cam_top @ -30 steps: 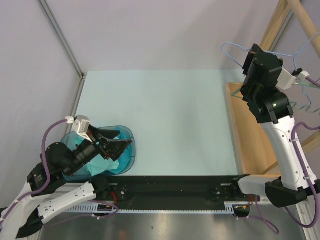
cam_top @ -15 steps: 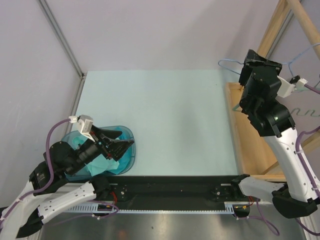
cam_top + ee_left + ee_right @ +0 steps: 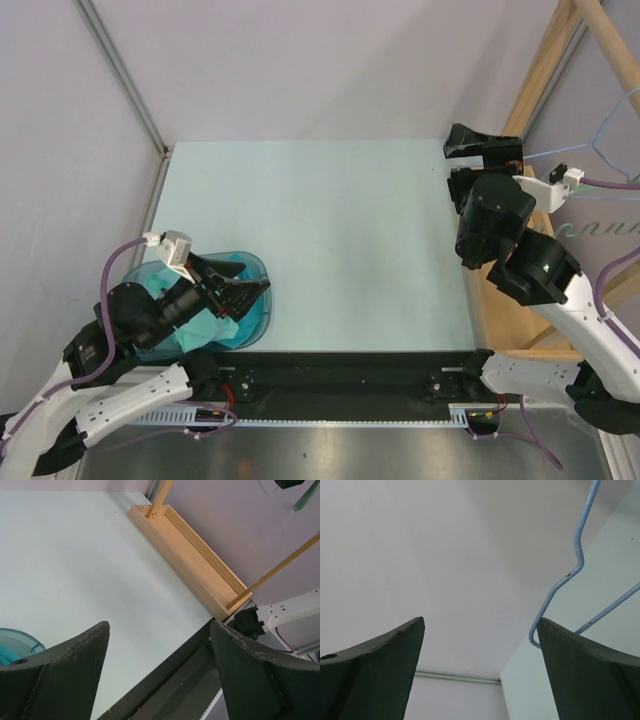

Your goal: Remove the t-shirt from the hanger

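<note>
The teal t-shirt [image 3: 223, 325] lies bunched in a blue basin [image 3: 256, 266] at the near left. My left gripper [image 3: 262, 292] hangs over it, open and holding nothing. In the left wrist view its jaws [image 3: 157, 625] frame bare table, with the basin's rim [image 3: 20, 636] at the left edge. The light blue wire hanger [image 3: 604, 128] hangs bare at the far right by the wooden rack. My right gripper [image 3: 462, 165] is open just left of the rack, apart from the hanger. The right wrist view shows the hanger's wire [image 3: 576, 537] beyond the right finger [image 3: 590, 670], with nothing between the jaws [image 3: 480, 620].
A wooden rack with a long tray base [image 3: 500, 310] and slanted posts [image 3: 540, 60] runs along the table's right edge; the tray also shows in the left wrist view [image 3: 200, 565]. Purple walls and a metal frame bar [image 3: 125, 80] close in the back and left.
My right gripper has opened wide, let go of the hanger and swung left and down, away from it. The hanger has settled back to the right. My left arm has hardly moved.
</note>
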`<state>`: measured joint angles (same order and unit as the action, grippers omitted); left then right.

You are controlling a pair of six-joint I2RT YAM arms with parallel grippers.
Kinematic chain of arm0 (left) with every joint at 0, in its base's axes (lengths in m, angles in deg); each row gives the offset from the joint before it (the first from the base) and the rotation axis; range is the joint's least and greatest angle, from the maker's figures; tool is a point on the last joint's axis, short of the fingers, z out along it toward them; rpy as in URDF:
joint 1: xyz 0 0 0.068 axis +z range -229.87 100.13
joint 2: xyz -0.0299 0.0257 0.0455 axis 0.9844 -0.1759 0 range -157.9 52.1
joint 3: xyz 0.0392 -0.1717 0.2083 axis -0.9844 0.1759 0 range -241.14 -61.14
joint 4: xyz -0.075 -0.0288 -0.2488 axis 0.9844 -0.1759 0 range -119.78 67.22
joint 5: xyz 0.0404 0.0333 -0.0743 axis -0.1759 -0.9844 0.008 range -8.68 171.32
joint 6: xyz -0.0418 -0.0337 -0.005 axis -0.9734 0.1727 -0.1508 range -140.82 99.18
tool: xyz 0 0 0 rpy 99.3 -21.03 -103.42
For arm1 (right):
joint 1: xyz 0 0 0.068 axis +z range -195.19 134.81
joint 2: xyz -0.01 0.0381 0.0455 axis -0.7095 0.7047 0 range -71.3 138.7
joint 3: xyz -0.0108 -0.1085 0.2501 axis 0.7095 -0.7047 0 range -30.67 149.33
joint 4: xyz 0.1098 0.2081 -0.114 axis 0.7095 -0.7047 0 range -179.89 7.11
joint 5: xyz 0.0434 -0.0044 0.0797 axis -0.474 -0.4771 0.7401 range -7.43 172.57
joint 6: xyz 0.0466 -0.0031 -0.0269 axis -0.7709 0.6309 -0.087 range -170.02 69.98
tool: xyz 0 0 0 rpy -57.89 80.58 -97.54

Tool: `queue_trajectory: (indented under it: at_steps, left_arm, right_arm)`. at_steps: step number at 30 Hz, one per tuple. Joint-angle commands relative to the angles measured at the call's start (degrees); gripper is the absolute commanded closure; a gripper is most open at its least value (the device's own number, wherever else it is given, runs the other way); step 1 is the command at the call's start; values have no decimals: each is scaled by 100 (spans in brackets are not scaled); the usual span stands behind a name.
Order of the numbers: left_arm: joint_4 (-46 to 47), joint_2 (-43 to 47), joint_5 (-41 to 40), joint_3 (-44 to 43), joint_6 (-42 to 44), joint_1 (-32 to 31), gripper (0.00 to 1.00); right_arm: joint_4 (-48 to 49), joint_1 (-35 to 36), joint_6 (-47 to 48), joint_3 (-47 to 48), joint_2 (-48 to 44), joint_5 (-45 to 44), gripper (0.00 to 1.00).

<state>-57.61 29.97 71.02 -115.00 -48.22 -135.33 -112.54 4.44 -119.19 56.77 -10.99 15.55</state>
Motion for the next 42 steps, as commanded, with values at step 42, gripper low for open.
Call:
queue_trajectory:
  at_steps: [42]
  left_arm:
    - [2376,2465,2251,4480,-1760,-8,0]
  right_arm:
    - [3150,5153,994,-7266,-2505,261,0]
